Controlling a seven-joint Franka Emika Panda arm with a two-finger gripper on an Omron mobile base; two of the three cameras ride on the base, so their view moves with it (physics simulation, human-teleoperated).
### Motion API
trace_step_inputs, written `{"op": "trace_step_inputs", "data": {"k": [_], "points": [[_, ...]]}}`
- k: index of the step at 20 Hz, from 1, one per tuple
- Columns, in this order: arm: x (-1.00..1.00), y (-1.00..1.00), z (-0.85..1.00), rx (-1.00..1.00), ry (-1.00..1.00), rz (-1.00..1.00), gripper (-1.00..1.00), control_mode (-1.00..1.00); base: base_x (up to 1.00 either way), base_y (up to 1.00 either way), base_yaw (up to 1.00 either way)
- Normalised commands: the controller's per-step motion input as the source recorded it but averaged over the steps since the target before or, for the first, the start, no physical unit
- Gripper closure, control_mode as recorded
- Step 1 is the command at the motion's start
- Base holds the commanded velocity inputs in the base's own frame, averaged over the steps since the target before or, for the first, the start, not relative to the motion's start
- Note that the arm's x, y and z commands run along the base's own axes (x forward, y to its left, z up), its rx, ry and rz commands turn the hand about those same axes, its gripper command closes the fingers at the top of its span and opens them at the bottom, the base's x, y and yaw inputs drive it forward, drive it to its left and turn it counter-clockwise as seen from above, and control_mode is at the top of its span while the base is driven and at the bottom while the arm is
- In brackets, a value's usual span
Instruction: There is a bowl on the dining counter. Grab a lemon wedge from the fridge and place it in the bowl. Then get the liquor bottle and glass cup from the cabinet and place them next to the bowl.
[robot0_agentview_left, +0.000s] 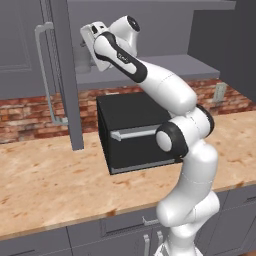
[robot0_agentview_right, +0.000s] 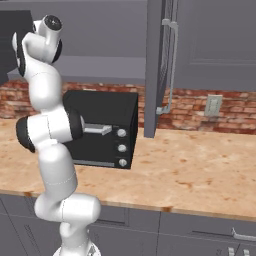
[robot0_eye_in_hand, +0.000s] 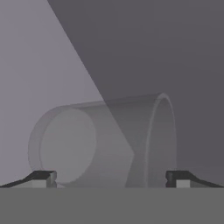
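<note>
Wide-open tool (robot0_eye_in_hand: 111, 178) astride glass cup (robot0_eye_in_hand: 105, 142)

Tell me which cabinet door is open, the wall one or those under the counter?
The wall cabinet door stands swung out edge-on above the counter, beside the toaster oven; the lower doors sit shut.

**Open door edge crowds the shelf approach**

The grey wall cabinet's open flat door (robot0_agentview_left: 67, 75) juts out just left of the arm. The black toaster oven (robot0_agentview_left: 135, 132) occupies the counter below. On the hand camera, the translucent straight-sided tumbler (robot0_eye_in_hand: 105, 142) sits between the spread fingertips (robot0_eye_in_hand: 43, 177).
</note>
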Motion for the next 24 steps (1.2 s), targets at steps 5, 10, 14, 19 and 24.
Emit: {"op": "trace_step_inputs", "data": {"k": [5,10,14,19,24], "points": [[0.05,0.0,-0.09,0.0,0.0,0.0,-1.0,-1.0,0.0,0.0,0.0],[0.0,0.0,-0.14,0.0,0.0,0.0,-1.0,-1.0,0.0,0.0,0.0],[0.0,0.0,-0.17,0.0,0.01,0.0,-1.0,-1.0,0.0,0.0,0.0],[0.0,0.0,-0.2,0.0,0.03,0.0,-1.0,-1.0,0.0,0.0,0.0],[0.0,0.0,-0.24,-0.03,0.07,0.0,-1.0,-1.0,0.0,0.0,0.0]]}}
